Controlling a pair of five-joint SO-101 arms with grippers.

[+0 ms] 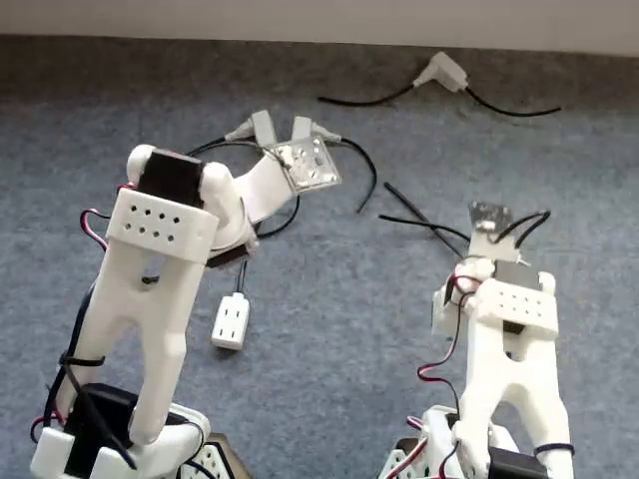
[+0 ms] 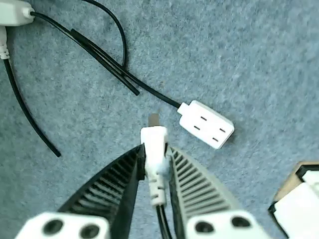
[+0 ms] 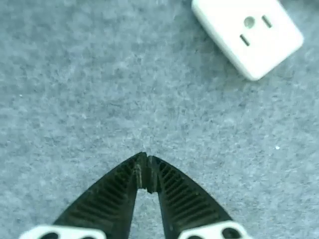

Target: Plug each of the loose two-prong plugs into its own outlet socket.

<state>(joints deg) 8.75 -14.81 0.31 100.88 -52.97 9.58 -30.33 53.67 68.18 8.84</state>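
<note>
My left gripper (image 2: 155, 149) is shut on a white two-prong plug (image 2: 153, 144). The plug's prongs point out past the fingertips and its black cord runs back between the fingers. A white cord-end socket (image 2: 207, 124) (image 1: 232, 321) lies on the grey carpet just beside the plug's tip, apart from it; it also lies near the left arm. My right gripper (image 3: 145, 162) is shut on nothing, low over bare carpet. A white outlet block (image 3: 249, 35) with slots facing up lies beyond it.
Another white plug (image 1: 444, 70) on a black cord lies at the far edge of the carpet. Loose black cords (image 1: 419, 215) cross between the arms. Two pale plug-like pieces (image 1: 262, 125) sit past the left arm's wrist. A tan board (image 2: 299, 184) lies near the arm's base.
</note>
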